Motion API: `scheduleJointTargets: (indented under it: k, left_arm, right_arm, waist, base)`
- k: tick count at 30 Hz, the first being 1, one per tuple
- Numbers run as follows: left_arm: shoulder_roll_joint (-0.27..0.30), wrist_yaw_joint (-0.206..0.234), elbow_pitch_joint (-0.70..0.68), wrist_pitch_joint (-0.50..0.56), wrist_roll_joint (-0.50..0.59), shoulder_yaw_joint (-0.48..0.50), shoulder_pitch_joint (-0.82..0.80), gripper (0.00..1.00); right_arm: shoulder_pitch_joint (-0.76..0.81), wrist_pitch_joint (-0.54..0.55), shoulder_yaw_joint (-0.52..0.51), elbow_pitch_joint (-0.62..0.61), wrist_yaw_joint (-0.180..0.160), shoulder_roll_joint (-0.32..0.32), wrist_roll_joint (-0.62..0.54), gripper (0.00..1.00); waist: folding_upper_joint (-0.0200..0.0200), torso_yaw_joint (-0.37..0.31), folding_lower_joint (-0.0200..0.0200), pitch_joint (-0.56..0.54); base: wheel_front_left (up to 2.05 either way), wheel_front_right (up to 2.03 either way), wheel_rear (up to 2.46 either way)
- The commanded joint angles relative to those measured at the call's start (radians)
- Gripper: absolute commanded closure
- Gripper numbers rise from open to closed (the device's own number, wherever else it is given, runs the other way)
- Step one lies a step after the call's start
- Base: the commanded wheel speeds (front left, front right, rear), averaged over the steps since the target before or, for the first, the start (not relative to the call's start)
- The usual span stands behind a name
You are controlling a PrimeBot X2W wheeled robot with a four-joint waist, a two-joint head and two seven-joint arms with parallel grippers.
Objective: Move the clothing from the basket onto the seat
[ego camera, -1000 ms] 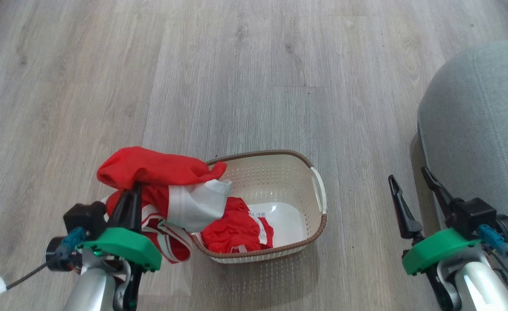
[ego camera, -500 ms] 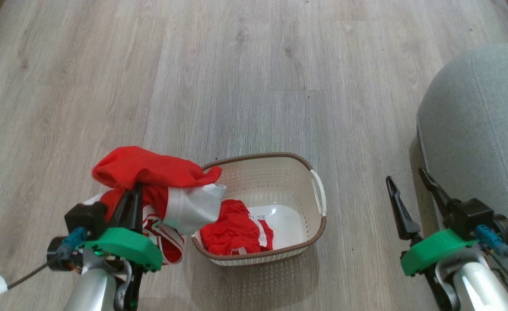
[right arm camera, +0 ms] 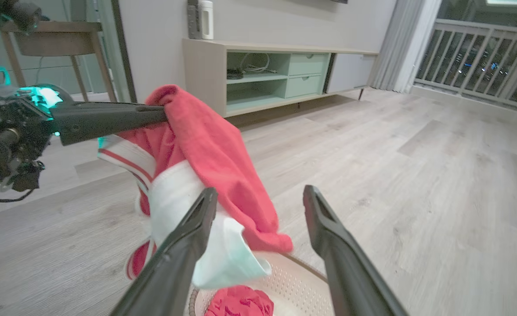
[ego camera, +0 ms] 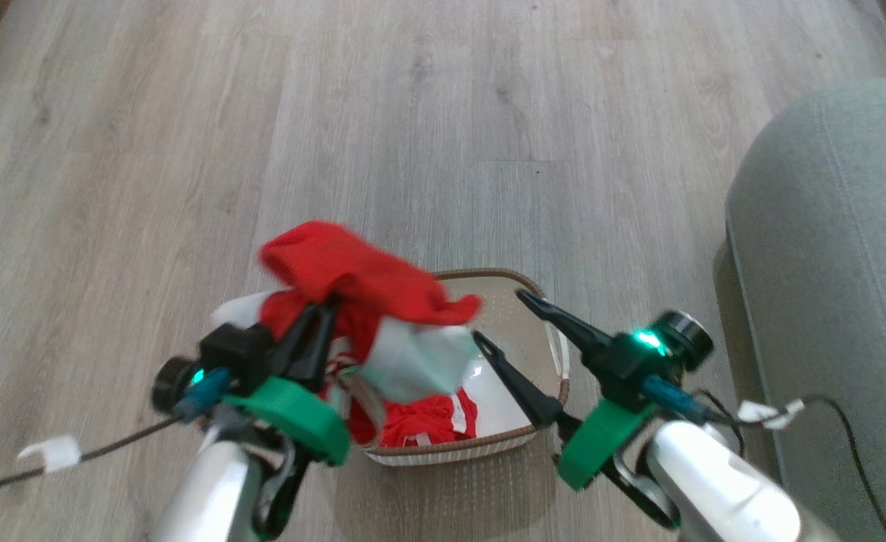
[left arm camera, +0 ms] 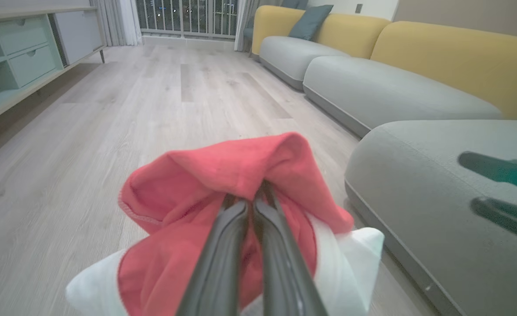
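Note:
My left gripper is shut on a red and white piece of clothing, which hangs over the left part of the cream basket. The left wrist view has the same fingers pinched into the red fabric. More red clothing lies in the basket's bottom. My right gripper is open above the basket's right half, close beside the hanging garment, with nothing between its fingers. The grey-green seat stands to the right.
Pale wood floor surrounds the basket. A grey and yellow sofa runs along behind the seat. A low cabinet with green drawers stands against the wall, and a small wooden table beside it. Cables trail from both wrists.
The left gripper has carried the red garment rightward and up, over the basket. The right arm has swung left from beside the seat to above the basket, still open.

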Motion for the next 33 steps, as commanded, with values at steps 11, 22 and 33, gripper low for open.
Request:
scheduleJointTargets:
  k: [11, 22, 33]
  left_arm:
    - [-0.028, -0.031, -0.135, 0.056, -0.023, -0.205, -0.115, 1.0]
    - [-0.031, -0.024, -0.151, 0.064, -0.077, -0.27, -0.112, 0.91]
    - [-0.02, -0.001, -0.086, -0.008, -0.073, -0.25, -0.116, 0.0]
  right_arm:
    - [-0.217, -0.006, 0.21, 0.077, 0.0, 0.004, 0.093, 0.0]
    - [-0.232, -0.006, 0.215, 0.121, 0.0, 0.006, 0.125, 1.0]
    - [-0.21, -0.006, 0.099, 0.085, 0.0, -0.057, 0.114, 1.0]
  waist:
    - [0.0, 0.041, 0.0, -0.008]
    - [0.0, 0.033, 0.0, -0.014]
    - [0.0, -0.111, 0.0, 0.026]
  base:
    - [0.0, 0.0, 0.0]
    - [0.0, 0.0, 0.0]
    - [0.0, 0.0, 0.0]
